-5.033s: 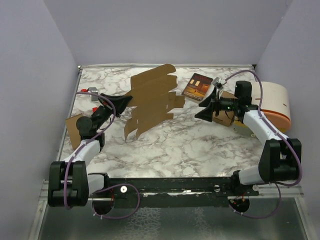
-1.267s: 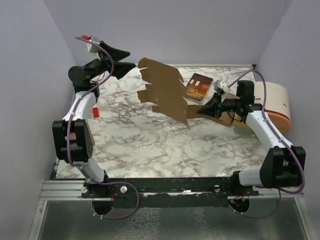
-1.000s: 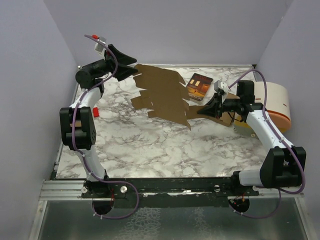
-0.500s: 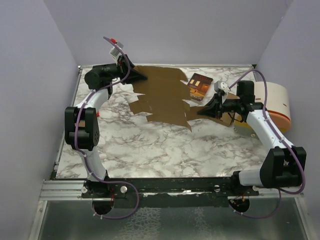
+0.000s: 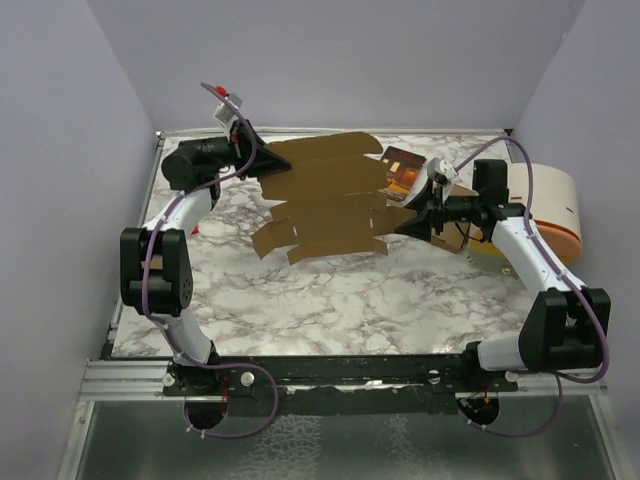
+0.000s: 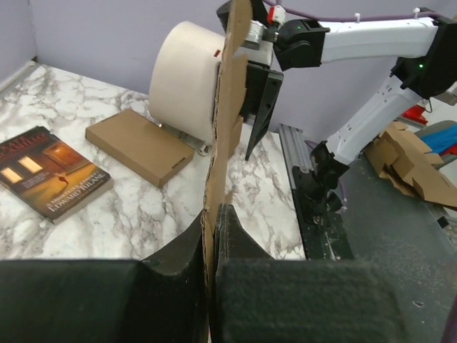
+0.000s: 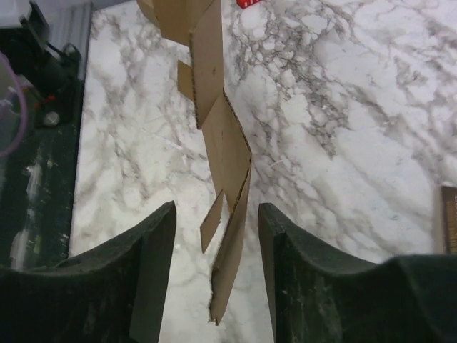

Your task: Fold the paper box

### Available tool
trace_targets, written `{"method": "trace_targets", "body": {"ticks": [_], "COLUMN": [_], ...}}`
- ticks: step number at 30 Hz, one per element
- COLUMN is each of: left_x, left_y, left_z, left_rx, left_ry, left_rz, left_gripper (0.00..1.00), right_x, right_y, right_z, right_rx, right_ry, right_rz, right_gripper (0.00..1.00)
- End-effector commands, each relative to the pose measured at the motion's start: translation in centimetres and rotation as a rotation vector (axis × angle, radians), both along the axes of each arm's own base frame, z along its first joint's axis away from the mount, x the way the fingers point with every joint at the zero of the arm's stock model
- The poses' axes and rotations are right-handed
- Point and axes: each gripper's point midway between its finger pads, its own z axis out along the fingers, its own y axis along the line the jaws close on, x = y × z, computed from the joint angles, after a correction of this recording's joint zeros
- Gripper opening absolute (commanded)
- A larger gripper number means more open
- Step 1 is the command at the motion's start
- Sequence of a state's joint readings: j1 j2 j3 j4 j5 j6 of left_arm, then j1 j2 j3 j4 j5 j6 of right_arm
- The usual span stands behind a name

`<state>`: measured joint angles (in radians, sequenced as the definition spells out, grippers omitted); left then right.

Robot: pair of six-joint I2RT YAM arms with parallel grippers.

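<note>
The paper box [image 5: 325,205] was unfolded; all folding remained. My left tool [image 6: 213,221] was clamped on it; my right tool [image 7: 216,214] gaped around its edge.

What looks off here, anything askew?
The box isn't on the table: it hangs unfolded in mid-air, pinched at one end by the left gripper, while the right gripper stands open around the other end.

The top camera looks down from above and behind, over the whole table [image 5: 330,290]. Each wrist camera sits close behind its fingers: the one at the left gripper [image 6: 212,218] faces right, the one at the right gripper [image 7: 216,211] faces left. All three views share the paper box [image 5: 325,205].
</note>
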<state>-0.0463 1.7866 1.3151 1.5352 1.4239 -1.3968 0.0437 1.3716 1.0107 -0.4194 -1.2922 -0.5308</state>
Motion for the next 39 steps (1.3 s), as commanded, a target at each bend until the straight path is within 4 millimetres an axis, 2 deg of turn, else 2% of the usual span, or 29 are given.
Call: {"method": "trace_targets", "body": {"ticks": [1,2,4,5,8,12,13,15,19,22,26,32,35,38,39], "left_x": [-4.0,-4.6,-5.8,-6.3,-7.3,-6.9,-6.3,-6.0,-7.0,-7.8,-8.7,-9.5,-9.7,-9.7,-9.8], "left_y": [0.2,0.2,0.3,0.3,0.6,0.8,0.9,1.0,0.6,0.4,0.0,-0.8,-1.0,-1.2,-1.3], "left_z": [1.5,0.7,0.5,-0.4,-0.4,-0.7,-1.6,-2.2,-2.2,-2.0,-1.8,-1.7,-1.5,-1.4,-1.4], "left_rx": [-0.037,-0.051,-0.079,-0.091,-0.126,-0.103,-0.069,0.001,0.042,0.035,0.019,0.010,0.001,-0.011,-0.016], "left_ry": [-0.316,-0.301,-0.328,-0.309,-0.318,-0.320,-0.272,-0.318,-0.323,-0.312,-0.308,-0.301,-0.300,-0.295,-0.293], "left_rz": [0.025,0.041,0.070,0.086,0.155,0.287,0.330,0.394,0.402,0.392,0.366,0.325,0.316,0.316,0.314], "left_gripper": [0.00,0.00,0.00,0.00,0.00,0.00,0.00,0.00,0.00,0.00,0.00,0.00,0.00,0.00,0.00], "right_x": [1.2,1.0,0.6,0.4,-0.4,-0.9,-1.0,-1.2,-0.7,-0.3,-0.2,2.7,3.2,2.0,1.5], "right_y": [-0.1,0.0,0.2,0.2,0.4,0.5,0.5,0.6,1.0,2.1,4.5,4.8,4.9,5.3,5.4], "right_z": [1.3,1.5,2.0,2.3,3.4,5.9,6.6,8.3,11.4,12.9,12.7,11.2,10.7,10.5,10.2], "right_rx": [0.004,0.012,0.028,0.038,0.063,0.072,0.076,0.091,0.106,0.098,0.066,0.037,0.041,0.082,0.093], "right_ry": [-0.006,0.005,0.014,0.017,0.012,-0.045,-0.056,-0.078,-0.097,-0.115,-0.124,-0.100,-0.087,-0.069,-0.060], "right_rz": [-0.021,-0.014,0.009,0.022,0.055,0.082,0.088,0.104,0.111,0.132,0.152,0.053,0.048,0.101,0.118], "right_gripper": [0.63,0.69,0.78,0.81,0.88,0.90,0.90,0.90,0.90,0.90,0.91,0.90,0.82,0.61,0.51]}}
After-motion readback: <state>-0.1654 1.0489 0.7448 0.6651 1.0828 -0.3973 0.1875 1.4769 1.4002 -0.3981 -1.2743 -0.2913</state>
